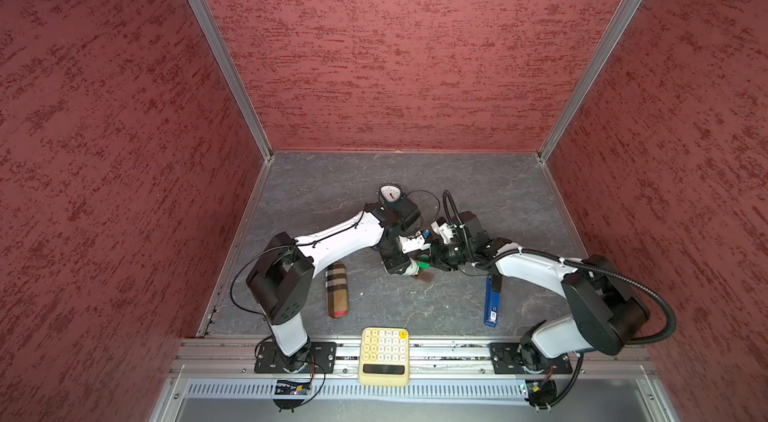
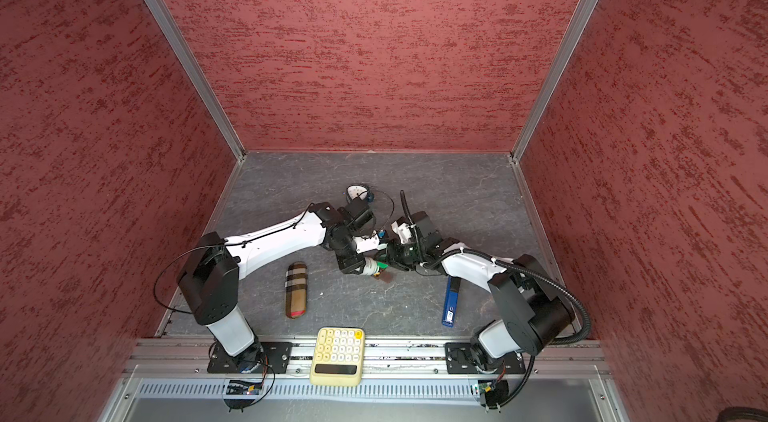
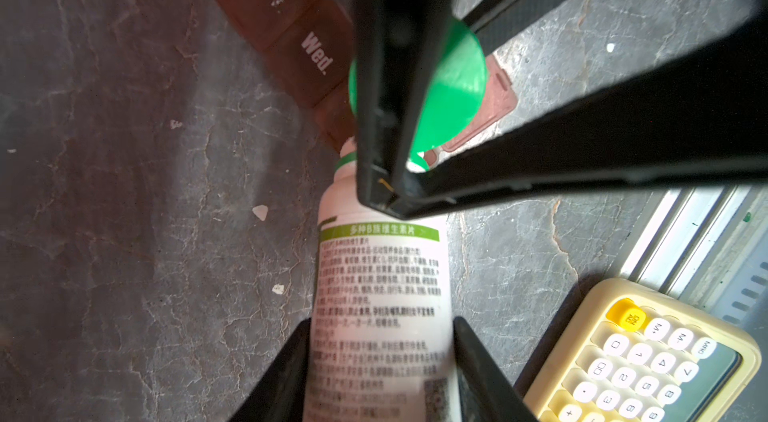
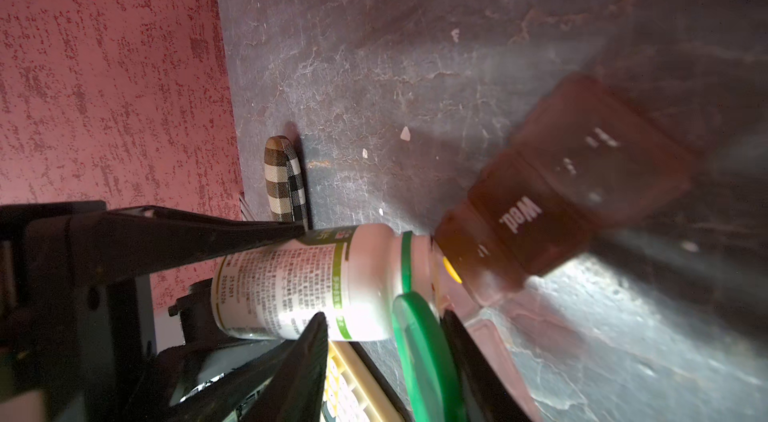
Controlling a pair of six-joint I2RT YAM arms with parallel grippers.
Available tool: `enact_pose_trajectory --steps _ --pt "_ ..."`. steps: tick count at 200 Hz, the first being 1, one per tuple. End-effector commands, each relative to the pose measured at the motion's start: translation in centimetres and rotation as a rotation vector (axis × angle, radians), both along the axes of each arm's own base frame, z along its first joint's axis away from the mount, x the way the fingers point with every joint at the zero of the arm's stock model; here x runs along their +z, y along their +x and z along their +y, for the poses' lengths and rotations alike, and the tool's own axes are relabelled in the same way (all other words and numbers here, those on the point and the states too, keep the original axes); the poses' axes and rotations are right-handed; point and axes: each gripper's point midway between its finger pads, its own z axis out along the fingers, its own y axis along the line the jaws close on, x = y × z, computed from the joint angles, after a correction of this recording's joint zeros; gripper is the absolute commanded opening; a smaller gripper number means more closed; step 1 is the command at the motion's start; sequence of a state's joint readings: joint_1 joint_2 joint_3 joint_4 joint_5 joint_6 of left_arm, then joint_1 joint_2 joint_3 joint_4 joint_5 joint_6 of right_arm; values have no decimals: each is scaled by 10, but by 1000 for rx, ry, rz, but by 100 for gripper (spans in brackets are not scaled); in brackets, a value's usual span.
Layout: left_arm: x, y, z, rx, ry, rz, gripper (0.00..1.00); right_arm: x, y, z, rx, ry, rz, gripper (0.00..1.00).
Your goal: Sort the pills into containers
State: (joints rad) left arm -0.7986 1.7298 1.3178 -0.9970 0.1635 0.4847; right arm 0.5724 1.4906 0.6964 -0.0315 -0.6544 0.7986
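My left gripper (image 3: 382,374) is shut on a white bottle (image 3: 380,295) with a green label and holds it tipped nearly level. The bottle's mouth meets the end of the containers (image 3: 291,29), a dark brown pill-box strip marked "Wed." lying on the floor. One pinkish lid (image 3: 500,102) of the strip stands open beside the mouth. My right gripper (image 4: 384,316) holds the bottle's green cap (image 4: 424,362) just above that lid. In both top views the grippers meet mid-floor (image 1: 409,268) (image 1: 432,261). Small white bits like pills (image 3: 260,212) lie loose on the floor.
A checked fabric case (image 1: 337,290) lies left of the grippers. A blue stapler-like bar (image 1: 492,301) lies under the right arm. A yellow calculator (image 1: 384,355) rests on the front rail. A dial gauge (image 1: 390,193) sits behind the left wrist. Red walls enclose three sides.
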Motion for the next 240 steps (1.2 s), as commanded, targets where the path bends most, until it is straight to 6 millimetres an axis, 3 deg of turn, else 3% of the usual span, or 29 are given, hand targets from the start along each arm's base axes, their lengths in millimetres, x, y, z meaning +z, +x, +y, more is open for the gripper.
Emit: enact_pose_trajectory --steps 1,66,73,240 --pt "16 0 -13 -10 -85 -33 0 23 4 10 32 46 -68 45" --pt "19 -3 -13 -8 -114 -42 0 22 4 6 24 17 -62 46" --pt "19 -4 -13 -6 -117 -40 0 33 5 6 24 30 -89 46" --pt "23 -18 -5 48 -283 -109 0 76 11 -4 -8 -40 -150 69"
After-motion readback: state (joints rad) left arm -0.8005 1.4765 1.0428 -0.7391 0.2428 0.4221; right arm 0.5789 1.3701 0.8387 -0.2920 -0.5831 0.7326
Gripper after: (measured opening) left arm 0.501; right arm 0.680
